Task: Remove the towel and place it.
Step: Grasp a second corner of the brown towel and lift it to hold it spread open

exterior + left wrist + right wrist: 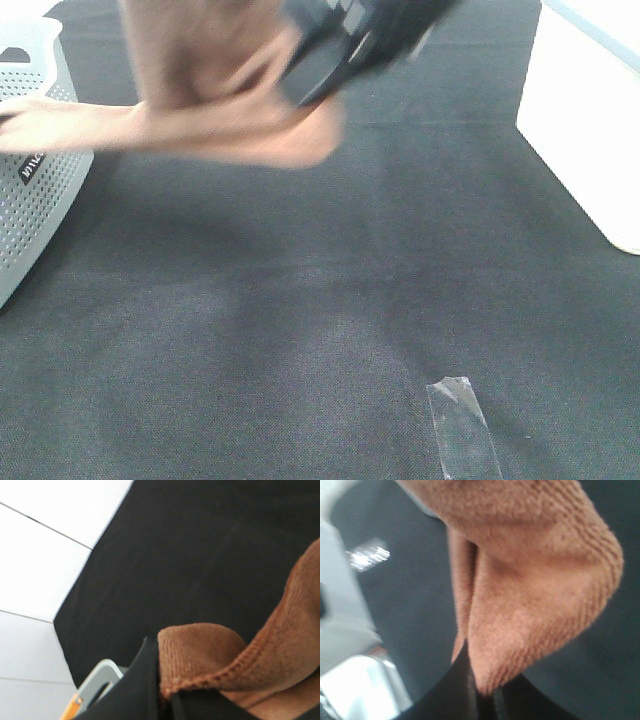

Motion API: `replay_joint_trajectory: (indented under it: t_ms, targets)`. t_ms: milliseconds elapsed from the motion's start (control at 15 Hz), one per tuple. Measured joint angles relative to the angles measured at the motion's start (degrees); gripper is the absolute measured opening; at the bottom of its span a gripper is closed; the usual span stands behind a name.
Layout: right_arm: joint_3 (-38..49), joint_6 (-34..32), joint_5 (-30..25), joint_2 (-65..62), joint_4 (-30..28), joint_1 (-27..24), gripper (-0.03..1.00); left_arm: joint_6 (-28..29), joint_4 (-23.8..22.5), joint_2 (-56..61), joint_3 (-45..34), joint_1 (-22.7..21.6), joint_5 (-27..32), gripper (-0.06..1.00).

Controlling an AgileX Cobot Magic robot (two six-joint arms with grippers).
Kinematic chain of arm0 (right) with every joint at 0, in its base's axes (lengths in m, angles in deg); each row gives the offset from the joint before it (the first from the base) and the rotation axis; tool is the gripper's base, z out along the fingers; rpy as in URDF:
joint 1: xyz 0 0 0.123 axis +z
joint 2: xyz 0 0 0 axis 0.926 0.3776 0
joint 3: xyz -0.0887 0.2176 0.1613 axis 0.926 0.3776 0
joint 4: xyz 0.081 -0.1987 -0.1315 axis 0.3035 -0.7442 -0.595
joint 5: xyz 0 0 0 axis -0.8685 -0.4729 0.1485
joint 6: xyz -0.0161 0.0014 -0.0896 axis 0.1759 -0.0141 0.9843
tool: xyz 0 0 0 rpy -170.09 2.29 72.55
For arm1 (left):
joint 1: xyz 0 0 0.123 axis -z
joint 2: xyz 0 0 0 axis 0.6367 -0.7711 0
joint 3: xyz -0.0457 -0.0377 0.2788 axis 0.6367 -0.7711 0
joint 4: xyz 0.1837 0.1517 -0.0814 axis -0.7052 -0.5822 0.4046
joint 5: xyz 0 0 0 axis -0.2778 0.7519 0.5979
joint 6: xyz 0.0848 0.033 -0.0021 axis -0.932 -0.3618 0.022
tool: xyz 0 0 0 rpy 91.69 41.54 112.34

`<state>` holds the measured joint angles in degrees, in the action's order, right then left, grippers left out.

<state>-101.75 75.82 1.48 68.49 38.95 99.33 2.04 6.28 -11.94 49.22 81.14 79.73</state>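
Note:
The brown plush towel (220, 110) hangs blurred in the air over the back left of the black table cloth (300, 320). It stretches from the top middle out to the left edge, above the basket. My right gripper (335, 55) is shut on the towel's right end. In the right wrist view a fold of the towel (530, 580) is pinched between the black fingers of my right gripper (482, 692). In the left wrist view my left gripper (165, 700) is shut on the towel's stitched hem (235, 667). The white tag is not visible.
A white perforated laundry basket (35, 190) stands at the left edge, under the towel's left end. A white box-like surface (590, 130) stands at the back right. A strip of clear tape (462, 425) lies on the cloth near the front.

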Motion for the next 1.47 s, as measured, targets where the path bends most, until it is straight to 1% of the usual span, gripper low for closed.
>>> replay_joint_trajectory:
  t_ms: [67, 133, 200, 267, 333, 400, 467, 533, 600, 667, 733, 867, 1000, 1133, 1333, 1400, 1467]
  targets:
    - [-6.82, -3.95, -5.5, 0.34, -8.02, 0.0, 0.0, 1.38, -1.6, 0.0, 0.0, 0.0, -2.18, 0.0]
    - [-13.01, -5.79, -9.4, 0.92, -14.73, 0.0, 0.0, 3.15, -4.13, 0.0, 0.0, 0.0, -4.3, 0.0]
    - [-19.71, -6.7, -11.34, 1.89, -19.6, 0.0, 0.0, 4.53, -6.76, 0.0, 0.0, 0.0, -5.96, 0.0]
    - [-25.44, -6.88, -11.97, 3.09, -23.55, 0.0, 0.0, 5.73, -9.57, 0.0, 0.0, 0.0, -7.39, 0.0]
    - [-25.44, -6.88, -11.97, 3.09, -23.55, 0.0, 0.0, 5.73, -9.57, 0.0, 0.0, 0.0, -7.39, 0.0]
    - [-37.3, -6.88, -12.2, 6.3, -30.19, 0.0, 0.0, 9.68, -15.47, 0.0, 0.0, -3.09, -13.92, 0.0]
    - [-37.3, -6.88, -12.2, 6.3, -30.19, 0.0, 0.0, 9.68, -15.47, 0.0, 0.0, -3.09, -13.92, 0.0]
    - [-39.82, -6.82, -12.32, 7.16, -32.09, 0.0, 0.0, 11.8, -15.81, 0.0, 0.0, -5.79, -16.56, 0.0]
    - [-41.94, -4.93, -9.85, 7.91, -35.64, 0.0, 0.0, 13.46, -15.87, 0.0, 0.0, -10.43, -22.63, 0.0]
    - [-41.94, -4.93, -9.85, 7.91, -35.64, 0.0, 0.0, 13.46, -15.87, 0.0, 0.0, -10.43, -22.63, 0.0]
    - [-42.11, -3.21, -6.76, 8.08, -36.5, 0.0, 0.0, 13.92, -15.93, 0.0, 0.0, -12.2, -27.22, 0.0]
    - [-42.17, -1.15, 1.49, 8.02, -38.85, 0.0, 0.0, 14.9, -15.93, -0.17, 0.0, -16.1, -35.18, 0.0]
    - [-42.23, -1.38, 9.4, 8.02, -42.34, 0.0, 0.0, 15.01, -15.93, -1.32, 0.06, -20.28, -42.28, 0.0]
    - [-42.23, -4.18, 14.9, 8.02, -45.44, 0.0, 0.0, 14.95, -16.1, -3.15, 0.06, -23.72, -50.36, 0.0]
    - [-42.34, -11.34, 20.34, 8.14, -51.68, 0.0, 0.0, 14.09, -16.33, -6.7, 0.06, -28.02, -66.41, 0.0]
    - [-42.34, -12.89, 21.43, 8.37, -53.11, 0.0, 0.0, 13.98, -15.87, -7.68, 0.06, -28.76, -69.39, 0.0]
    - [-42.34, -13.58, 21.83, 8.88, -53.97, 0.0, 0.0, 13.87, -14.32, -8.65, 0.06, -29.62, -71.73, 0.0]
